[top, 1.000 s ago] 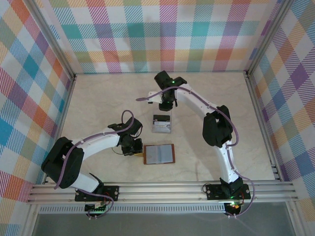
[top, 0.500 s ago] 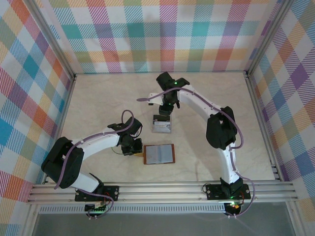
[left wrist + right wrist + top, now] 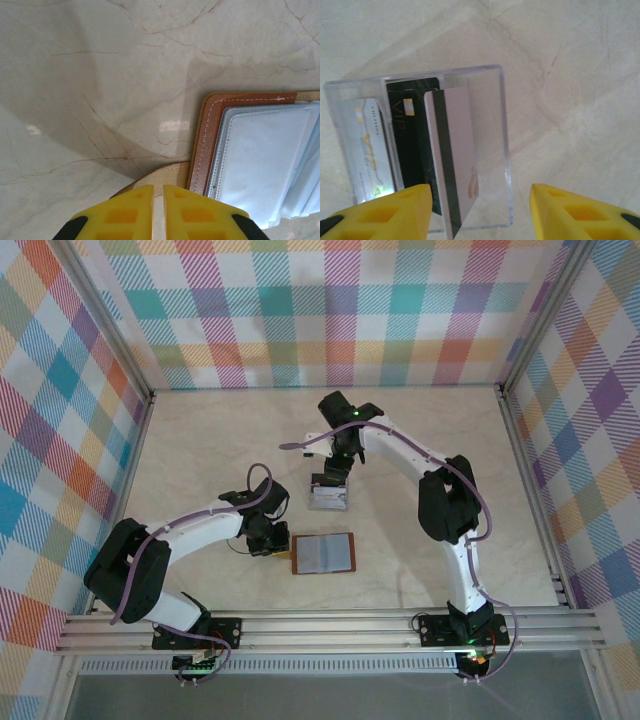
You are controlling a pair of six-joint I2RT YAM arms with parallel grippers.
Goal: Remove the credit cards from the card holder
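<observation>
The card holder (image 3: 322,553) lies open on the table, its brown border (image 3: 205,140) framing a grey-blue inside. My left gripper (image 3: 277,543) is at its left edge, shut, its fingertips (image 3: 158,189) resting over the tan strap tab (image 3: 172,176). My right gripper (image 3: 335,468) hangs open (image 3: 480,192) over a clear plastic box (image 3: 503,125). In that box stand three credit cards: a pale one with a dark stripe (image 3: 460,145) leaning free, a black one (image 3: 410,145) and a silvery one (image 3: 367,150). Nothing is between the right fingers.
The clear box (image 3: 328,496) sits mid-table, just beyond the card holder. Bare marble-patterned tabletop (image 3: 200,440) surrounds both. Checked walls close off the left, back and right sides, and a metal rail (image 3: 330,625) runs along the near edge.
My right gripper has come a little nearer, over the clear box, and its jaws have spread wider. The left arm and the card holder have not moved.
</observation>
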